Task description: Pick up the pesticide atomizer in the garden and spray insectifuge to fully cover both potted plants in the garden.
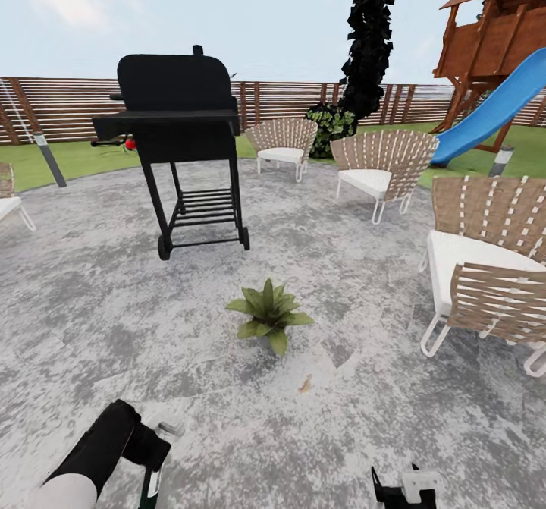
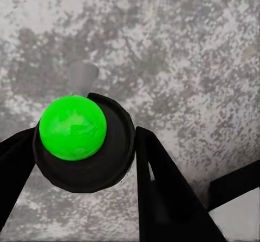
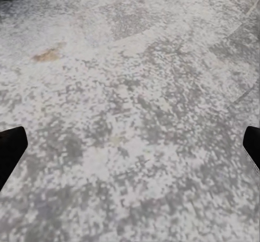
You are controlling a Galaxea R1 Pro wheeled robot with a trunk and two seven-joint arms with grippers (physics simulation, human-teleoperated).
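While the left end effector (image 2: 103, 161) grips the pesticide atomizer (image 2: 81, 142), its black fingers (image 2: 162, 182) sit against either side of the bottle's dark round top, on which a bright green ball-like cap shows in the left wrist view. From the head view the same bottle (image 1: 152, 483) hangs low at the left edge, dark green with a white label strip, below the black-sleeved left arm. One potted plant (image 1: 268, 314), a rosette of broad pointed green leaves, stands on the mottled grey patio (image 1: 98, 304) ahead of the robot, well apart from both arms. The right end effector (image 3: 130, 144) is spread wide and holds nothing; just its two dark fingertips (image 3: 11, 147) show at the sides of the right wrist view, over bare paving with a small brown stain (image 3: 47, 53). Behind the plant stands a black barbecue grill (image 1: 178, 133) on a wheeled frame, with woven chairs (image 1: 485, 255) to the right, a blue slide (image 1: 493, 111) and a brown slatted fence (image 1: 68, 103) beyond.
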